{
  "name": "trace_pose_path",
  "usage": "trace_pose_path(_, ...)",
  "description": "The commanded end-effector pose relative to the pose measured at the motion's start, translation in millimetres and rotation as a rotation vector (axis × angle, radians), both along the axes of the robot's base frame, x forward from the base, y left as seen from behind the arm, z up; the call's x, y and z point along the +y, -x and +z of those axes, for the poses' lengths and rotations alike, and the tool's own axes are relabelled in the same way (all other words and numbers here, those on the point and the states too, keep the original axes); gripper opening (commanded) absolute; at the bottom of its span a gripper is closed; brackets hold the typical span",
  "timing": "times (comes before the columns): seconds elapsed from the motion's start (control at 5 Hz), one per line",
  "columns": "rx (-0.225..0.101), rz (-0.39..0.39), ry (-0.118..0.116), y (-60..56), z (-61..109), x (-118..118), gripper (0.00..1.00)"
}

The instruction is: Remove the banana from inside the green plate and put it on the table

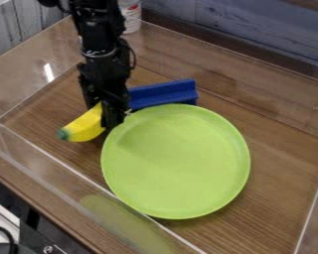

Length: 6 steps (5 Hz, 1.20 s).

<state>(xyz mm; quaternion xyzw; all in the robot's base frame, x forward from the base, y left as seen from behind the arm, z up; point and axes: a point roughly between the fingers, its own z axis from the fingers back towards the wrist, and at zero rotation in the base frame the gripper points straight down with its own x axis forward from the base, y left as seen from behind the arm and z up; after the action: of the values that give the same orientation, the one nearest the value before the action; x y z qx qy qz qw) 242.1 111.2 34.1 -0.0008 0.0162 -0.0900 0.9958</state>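
Because the banana (82,126) must end on the table (43,109), the gripper (108,114) clamps its far end and hangs it just past the plate (175,164) rim, with the plate below-right and a blue block (162,94) to its right

banana (80,126): yellow, with a dark green tip
green plate (175,162): plain lime green (no pattern)
table (254,104): brown wood grain
block (162,94): blue
gripper (108,111): black
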Motion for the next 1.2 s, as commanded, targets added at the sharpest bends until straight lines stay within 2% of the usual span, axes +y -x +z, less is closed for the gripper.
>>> trace_pose_path(0.0,-0.032,0.012,-0.018,-5.3,4.1,10.5,0.00)
trace_pose_path(0.8,-0.019,0.032,-0.006,-3.6,-6.3,17.6,0.00)
trace_pose_path(1.0,-0.017,0.037,-0.004,-3.6,-6.5,18.0,1.00)
